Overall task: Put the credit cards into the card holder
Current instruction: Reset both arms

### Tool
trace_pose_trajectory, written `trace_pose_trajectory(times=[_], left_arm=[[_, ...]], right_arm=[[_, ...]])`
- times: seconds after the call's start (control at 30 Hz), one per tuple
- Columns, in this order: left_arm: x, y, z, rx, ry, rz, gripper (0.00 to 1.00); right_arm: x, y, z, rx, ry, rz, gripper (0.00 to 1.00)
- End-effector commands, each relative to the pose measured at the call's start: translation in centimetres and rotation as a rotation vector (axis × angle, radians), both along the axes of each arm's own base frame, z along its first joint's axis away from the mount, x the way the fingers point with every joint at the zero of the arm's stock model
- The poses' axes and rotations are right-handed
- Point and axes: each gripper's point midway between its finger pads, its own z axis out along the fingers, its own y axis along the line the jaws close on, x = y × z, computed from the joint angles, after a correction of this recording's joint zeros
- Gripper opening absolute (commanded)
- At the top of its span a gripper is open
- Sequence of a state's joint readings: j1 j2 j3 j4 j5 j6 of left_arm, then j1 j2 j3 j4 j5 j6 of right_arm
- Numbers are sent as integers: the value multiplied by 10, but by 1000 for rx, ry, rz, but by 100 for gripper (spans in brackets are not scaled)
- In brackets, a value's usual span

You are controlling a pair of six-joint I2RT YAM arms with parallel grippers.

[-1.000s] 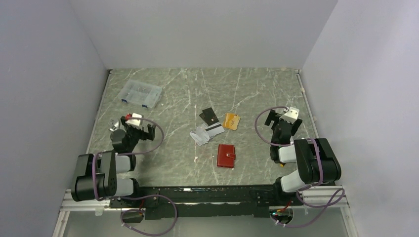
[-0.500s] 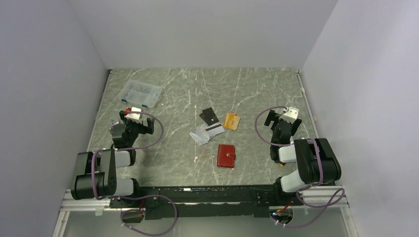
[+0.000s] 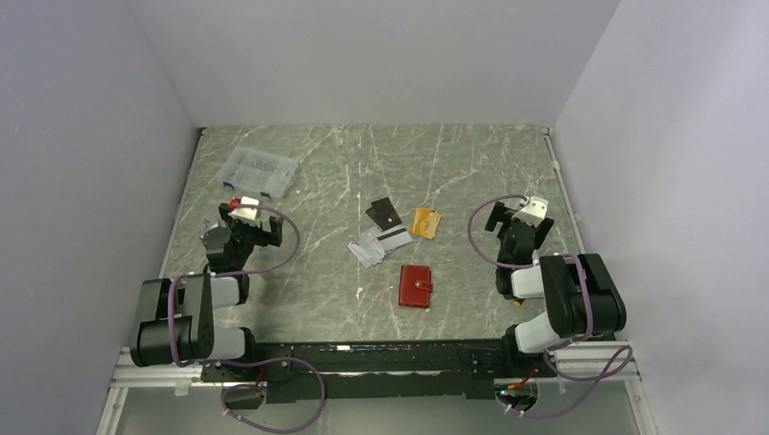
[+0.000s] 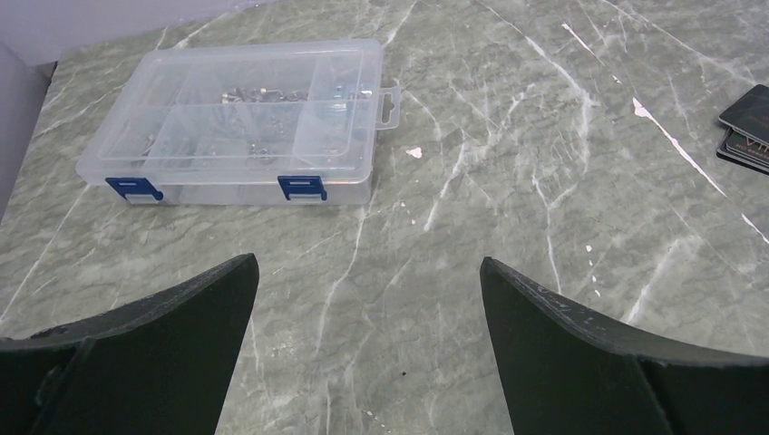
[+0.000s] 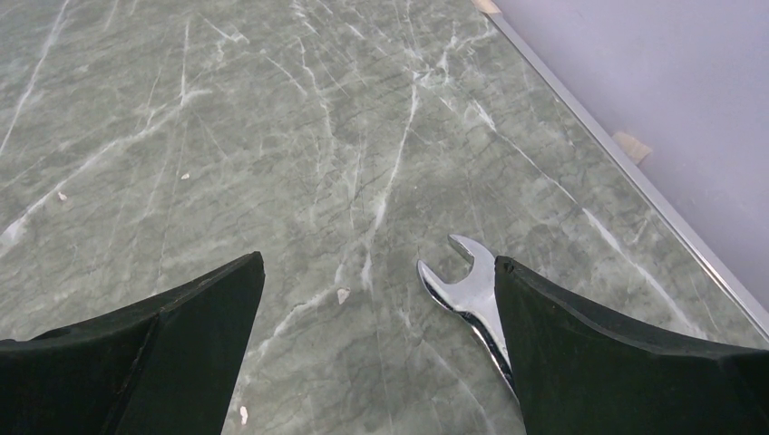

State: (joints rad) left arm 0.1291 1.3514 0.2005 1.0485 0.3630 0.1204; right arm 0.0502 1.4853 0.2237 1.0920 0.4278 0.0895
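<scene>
My left hand (image 4: 367, 272) and right hand (image 5: 376, 267) are open, empty. Thin grey-white and black plastic credit cards (image 3: 374, 245) lie on the grey marble counter (image 3: 317, 172) near the closed dark-red leather card holder (image 3: 415, 285). Flat like that, they'll probably skid when pinched.

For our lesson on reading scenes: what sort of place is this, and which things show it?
Probably a robotics lab test cell: two arms bolted at a marble-look table, plain walls boxing it in, and staged props: credit cards, card holder, clear parts box.

No legible text, label, brand or number anywhere; faint marks on black card (image 4: 749, 111) too small to read.
</scene>
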Motion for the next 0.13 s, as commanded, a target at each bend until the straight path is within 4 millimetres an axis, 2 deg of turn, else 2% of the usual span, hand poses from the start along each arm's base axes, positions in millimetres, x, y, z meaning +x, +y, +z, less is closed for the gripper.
trace_pose_trajectory(times=[0.0,0.1], left_arm=[[7,2,13,21,-39,8,99],[5,1,14,16,-51,10,99]], right_arm=[[7,0,16,6,-56,0,100],[7,0,16,6,-56,1,100]])
